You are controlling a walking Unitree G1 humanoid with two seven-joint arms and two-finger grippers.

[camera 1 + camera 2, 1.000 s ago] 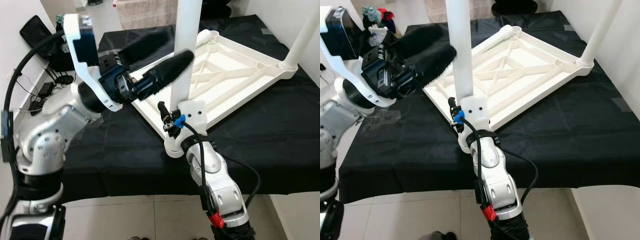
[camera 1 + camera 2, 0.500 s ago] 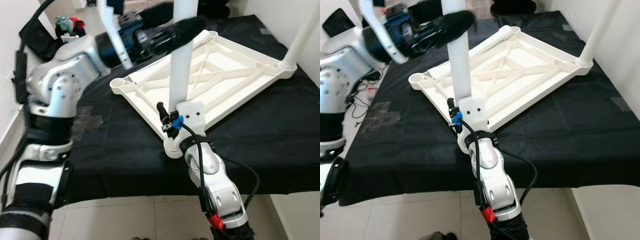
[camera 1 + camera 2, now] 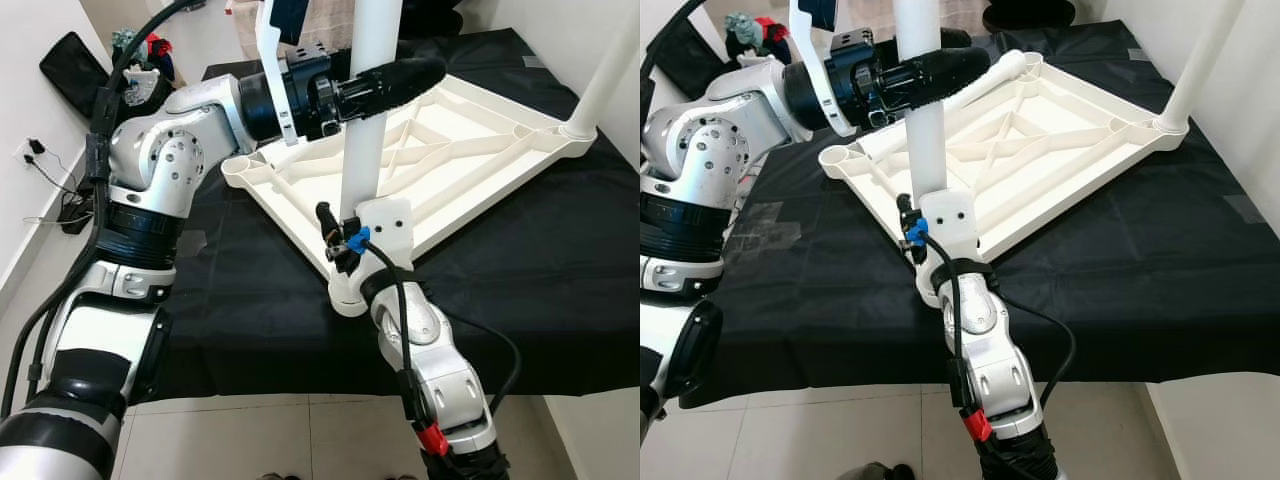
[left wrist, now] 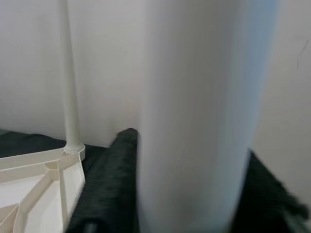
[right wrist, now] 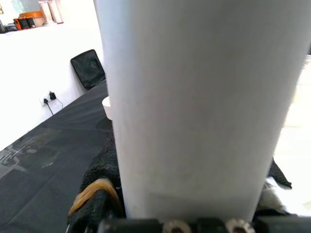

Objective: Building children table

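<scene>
A: Item 1, the white table leg (image 3: pixel 365 120)?
B: Upright, near the middle of the scene, above the near edge of the upturned tabletop (image 3: pixel 470 140). Its lower end sits in the right gripper (image 5: pixel 189 213), whose black fingers (image 5: pixel 97 194) press against both sides of the tube, closed on it.

A: Item 2, the left gripper (image 3: pixel 385 85)?
B: Raised at the leg's upper part, reaching in from the left. 1 black finger (image 4: pixel 109 184) lies on each side of the tube in the left wrist view, so the leg stands between them; whether they actually press on it, I cannot tell. 1.0 s ago this gripper was nearer, its fingers not yet at the leg; half a second ago it had swung up and farther back.

A: Item 3, the tabletop?
B: White, underside up, ribs showing, lying on the black cloth (image 3: pixel 540 260) over the work surface. 1 fitted leg (image 3: pixel 605 80) stands at its far right corner. 1 empty socket (image 3: pixel 837 157) shows at the left corner, uncovered now that the left arm has moved away.

A: Item 4, the right arm?
B: In the same place as before, leg unmoved.
</scene>
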